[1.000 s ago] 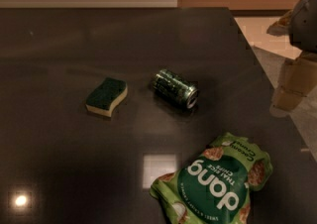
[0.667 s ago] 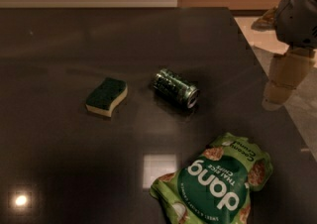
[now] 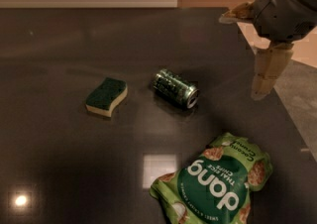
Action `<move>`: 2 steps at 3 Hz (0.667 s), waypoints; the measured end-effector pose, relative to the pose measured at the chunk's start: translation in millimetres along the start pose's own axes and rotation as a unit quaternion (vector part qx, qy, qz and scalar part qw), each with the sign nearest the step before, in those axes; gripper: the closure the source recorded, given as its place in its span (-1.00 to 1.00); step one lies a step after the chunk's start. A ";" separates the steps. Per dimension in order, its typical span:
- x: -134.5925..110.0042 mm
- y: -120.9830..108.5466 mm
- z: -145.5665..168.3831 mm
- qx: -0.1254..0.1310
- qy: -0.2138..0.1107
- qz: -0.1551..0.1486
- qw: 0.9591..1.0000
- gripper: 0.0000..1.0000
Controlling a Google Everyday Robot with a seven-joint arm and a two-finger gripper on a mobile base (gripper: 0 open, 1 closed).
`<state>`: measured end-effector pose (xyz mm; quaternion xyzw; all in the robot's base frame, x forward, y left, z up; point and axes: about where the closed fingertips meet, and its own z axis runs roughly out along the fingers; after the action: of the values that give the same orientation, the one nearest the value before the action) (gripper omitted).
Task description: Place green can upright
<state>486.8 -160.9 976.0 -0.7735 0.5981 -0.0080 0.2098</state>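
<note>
The green can (image 3: pixel 174 87) lies on its side near the middle of the dark table (image 3: pixel 59 168). Its silver end points to the front right. My gripper (image 3: pixel 251 44) hangs above the table's right edge, to the upper right of the can and well apart from it. It is open and empty: one pale finger (image 3: pixel 236 13) sticks out to the left and the other (image 3: pixel 267 71) hangs down.
A sponge (image 3: pixel 106 96) with a green top lies left of the can. A large green "dang" chips bag (image 3: pixel 216 186) lies at the front right. The table's right edge runs diagonally under the gripper, with pale floor (image 3: pixel 297 99) beyond it.
My gripper has moved left, from the frame's right edge in over the table's right edge. The can, the sponge and the bag have not moved.
</note>
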 end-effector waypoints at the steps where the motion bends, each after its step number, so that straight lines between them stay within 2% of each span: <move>1: -18.7 -7.1 9.3 -0.005 -0.030 -0.099 0.995 -1.00; 2: -36.5 -9.4 24.8 -0.020 -0.039 -0.214 0.976 -1.00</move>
<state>491.6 -117.3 965.2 -0.8871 0.4102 -0.0107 0.2112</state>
